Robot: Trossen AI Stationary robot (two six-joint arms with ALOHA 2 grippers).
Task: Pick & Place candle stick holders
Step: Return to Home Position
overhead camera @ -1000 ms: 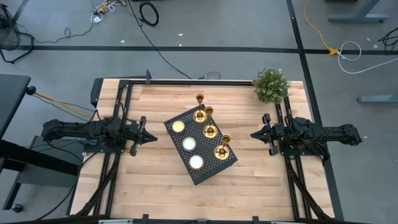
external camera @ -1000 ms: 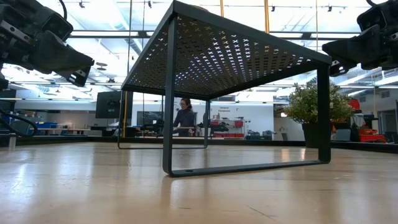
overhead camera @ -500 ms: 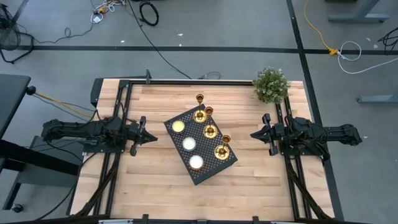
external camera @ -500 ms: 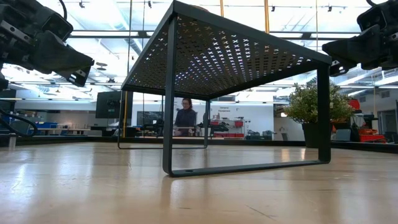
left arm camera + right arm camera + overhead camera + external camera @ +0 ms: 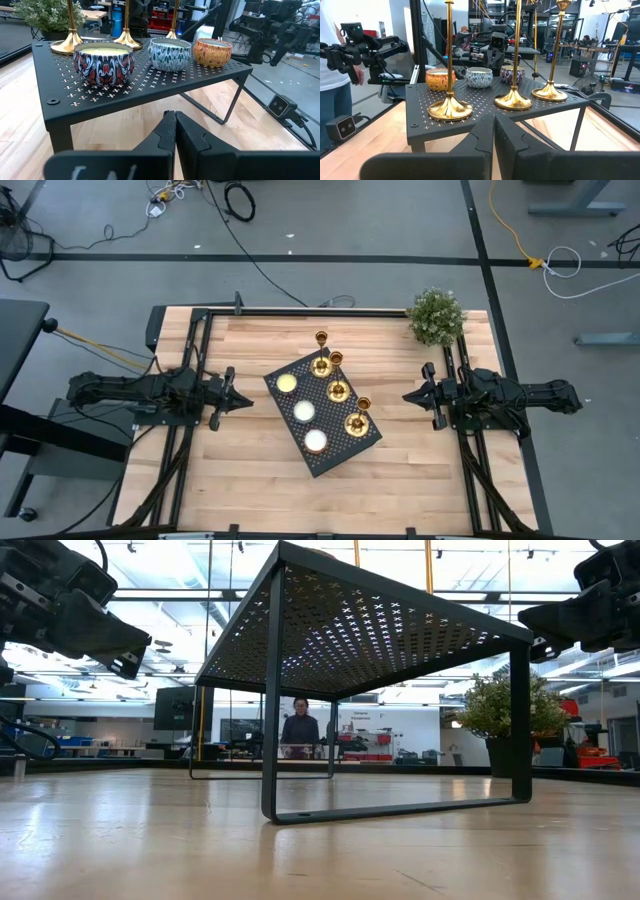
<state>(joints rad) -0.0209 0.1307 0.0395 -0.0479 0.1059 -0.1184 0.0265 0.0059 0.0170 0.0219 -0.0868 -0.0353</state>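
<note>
Three gold candle stick holders point(image 5: 338, 391) stand upright on their round bases in a row along the right side of a black perforated stand point(image 5: 342, 452) at the table's middle. Their bases point(image 5: 450, 108) show plainly in the right wrist view, and farther off in the left wrist view point(image 5: 67, 46). My left gripper point(image 5: 240, 400) waits shut at the table's left, pointing level at the stand, fingertips together point(image 5: 174, 117). My right gripper point(image 5: 408, 396) waits shut at the table's right, facing the holders point(image 5: 493, 120). Neither gripper touches anything.
Three patterned candle tins point(image 5: 104, 62) sit in a row on the stand's left side point(image 5: 304, 411). A small potted plant point(image 5: 436, 317) stands at the table's far right corner. Bare wood lies between each gripper and the stand. A person stands in the room beyond the table point(image 5: 300, 730).
</note>
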